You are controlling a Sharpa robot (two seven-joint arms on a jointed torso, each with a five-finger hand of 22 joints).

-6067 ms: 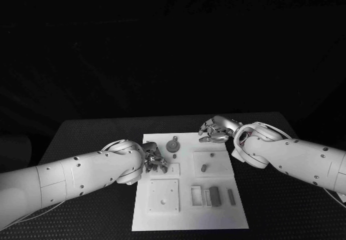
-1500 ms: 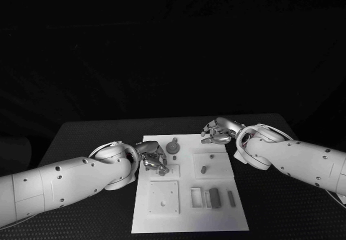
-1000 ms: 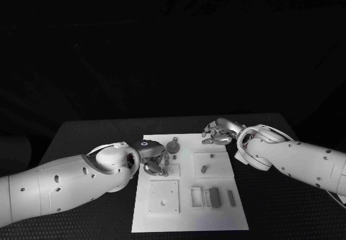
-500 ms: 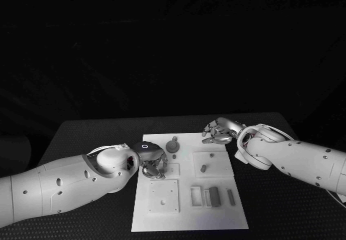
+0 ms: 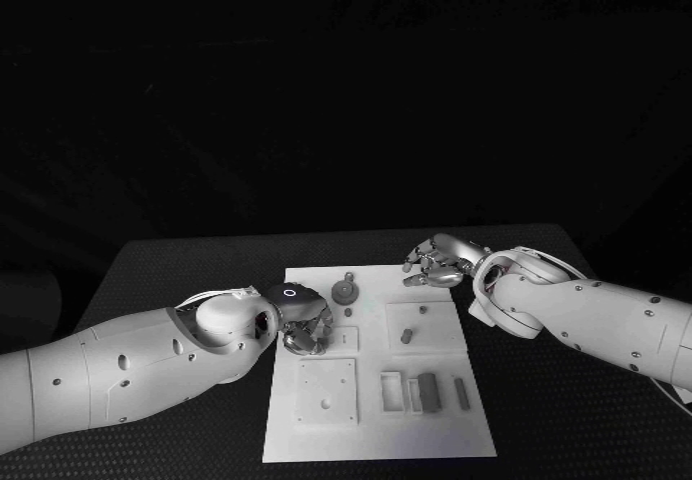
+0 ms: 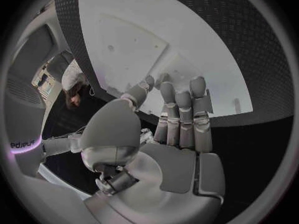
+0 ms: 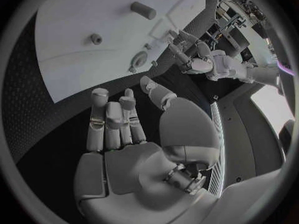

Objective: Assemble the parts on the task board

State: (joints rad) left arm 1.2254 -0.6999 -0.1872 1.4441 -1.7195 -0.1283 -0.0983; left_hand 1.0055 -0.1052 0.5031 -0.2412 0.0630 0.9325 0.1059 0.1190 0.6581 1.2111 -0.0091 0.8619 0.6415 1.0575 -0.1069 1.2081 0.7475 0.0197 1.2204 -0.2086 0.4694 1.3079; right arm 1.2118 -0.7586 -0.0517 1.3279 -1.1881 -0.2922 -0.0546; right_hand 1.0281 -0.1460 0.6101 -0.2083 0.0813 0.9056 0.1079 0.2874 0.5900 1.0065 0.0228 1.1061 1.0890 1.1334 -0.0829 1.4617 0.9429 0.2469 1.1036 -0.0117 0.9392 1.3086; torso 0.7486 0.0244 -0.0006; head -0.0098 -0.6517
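Observation:
The white task board lies mid-table. My left hand hangs over its left edge beside a small square recess, fingers curled down over the board, with nothing in them. My right hand hovers off the board's far right corner, fingers spread and empty, palm above the black table. A round gear-like part lies near the far edge between the hands. A short peg stands in the right square plate. A dark block and a thin bar sit in slots near the front.
A raised square plate with a hole takes the board's front left. The black table surrounds the board on all sides. From the right wrist I see the gear, the peg and my left hand beyond.
My left wrist has rolled over and the hand has slid slightly toward me along the board's left edge. The right hand has barely moved. The parts lie as before.

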